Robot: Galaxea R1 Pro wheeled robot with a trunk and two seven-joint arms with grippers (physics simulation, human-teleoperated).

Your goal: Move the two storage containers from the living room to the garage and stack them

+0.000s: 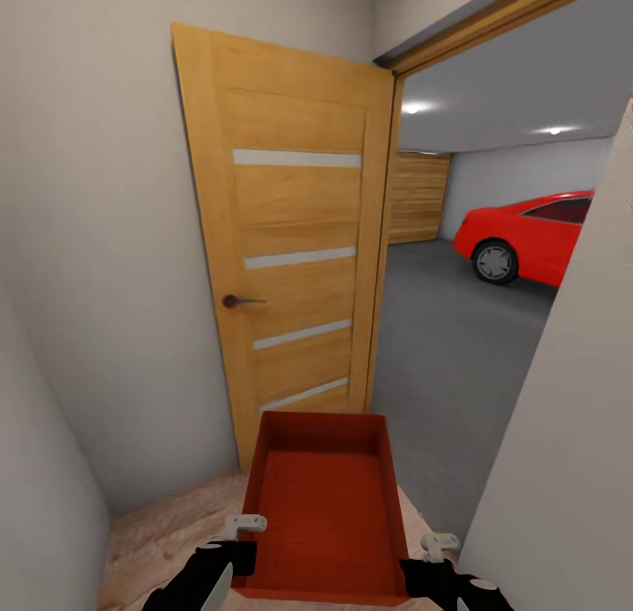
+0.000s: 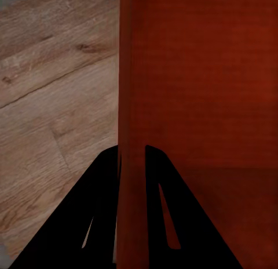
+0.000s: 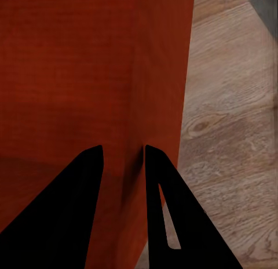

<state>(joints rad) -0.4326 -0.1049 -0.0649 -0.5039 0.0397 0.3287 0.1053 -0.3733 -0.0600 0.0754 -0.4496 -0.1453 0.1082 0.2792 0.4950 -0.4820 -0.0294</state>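
Orange-red storage container (image 1: 325, 505), walls pinched by left fingers (image 2: 101, 211); likewise right fingers (image 3: 174, 211).

A light wood door (image 1: 294, 259) with four pale horizontal strips is standing open against the pale grey wall (image 1: 88, 242), its dark handle (image 1: 239, 301) sticking out on the left side. Past the wooden door frame (image 1: 384, 242), a red car (image 1: 536, 237) is sitting at right, one wheel (image 1: 494, 262) showing. A wood-panelled door (image 1: 419, 198) is closing off the far wall. Two ceiling lights (image 1: 418, 107) are glowing overhead. Light wood planks (image 2: 52, 106) are lying underfoot.
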